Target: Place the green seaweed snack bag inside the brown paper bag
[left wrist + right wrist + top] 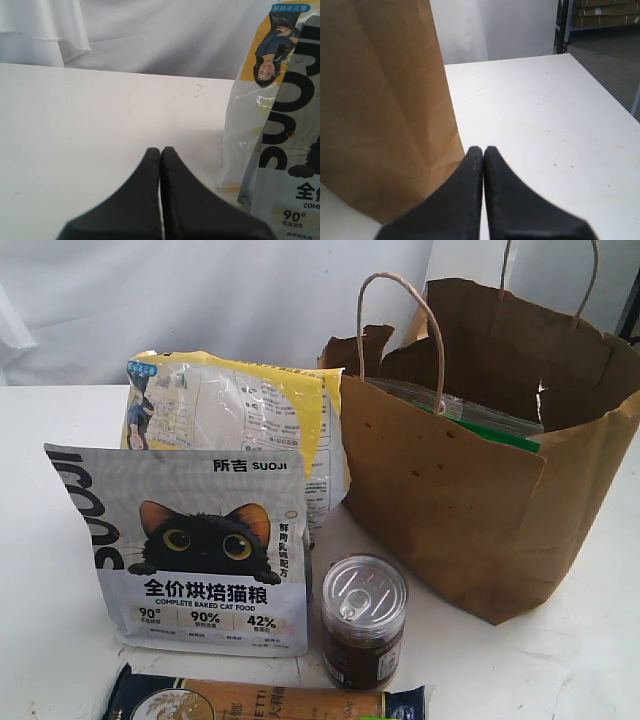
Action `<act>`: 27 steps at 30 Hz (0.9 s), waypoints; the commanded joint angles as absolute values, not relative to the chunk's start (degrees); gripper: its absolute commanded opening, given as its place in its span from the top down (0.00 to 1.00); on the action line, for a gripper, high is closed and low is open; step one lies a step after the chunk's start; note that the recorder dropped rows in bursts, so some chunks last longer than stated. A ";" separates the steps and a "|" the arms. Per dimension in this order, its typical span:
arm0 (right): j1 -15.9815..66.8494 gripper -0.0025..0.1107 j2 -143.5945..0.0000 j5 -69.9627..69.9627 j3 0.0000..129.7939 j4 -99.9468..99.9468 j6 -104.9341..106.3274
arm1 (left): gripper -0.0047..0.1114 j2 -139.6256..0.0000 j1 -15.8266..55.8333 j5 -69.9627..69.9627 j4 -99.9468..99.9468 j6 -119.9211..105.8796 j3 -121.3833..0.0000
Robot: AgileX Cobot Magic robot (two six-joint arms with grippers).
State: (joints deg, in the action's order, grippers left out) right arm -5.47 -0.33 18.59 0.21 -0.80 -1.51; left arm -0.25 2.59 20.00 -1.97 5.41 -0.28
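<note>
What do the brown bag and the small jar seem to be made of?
Brown bag: matt kraft paper, judging by creases, torn rim, twisted cord handles. Jar: glossy glass or plastic, unclear which; its lid looks shiny metal with a pull tab.

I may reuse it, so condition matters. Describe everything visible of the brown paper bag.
The brown paper bag stands upright and open on the white table, at the right of the exterior view. It looks like creased kraft paper, with a torn rim and two twisted cord handles. A green packet lies inside, partly showing. Whether the yellow-and-clear bag beside it touches it is unclear.
</note>
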 commanded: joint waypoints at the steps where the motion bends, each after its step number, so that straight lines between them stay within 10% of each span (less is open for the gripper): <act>1: -5.85 0.98 0.00 19.73 0.00 0.00 -0.34 | 0.96 0.00 2.90 19.47 -2.11 5.49 0.00; 27: -5.85 0.98 0.00 19.73 0.00 0.00 0.89 | 0.96 0.00 2.90 19.47 -2.11 5.49 0.00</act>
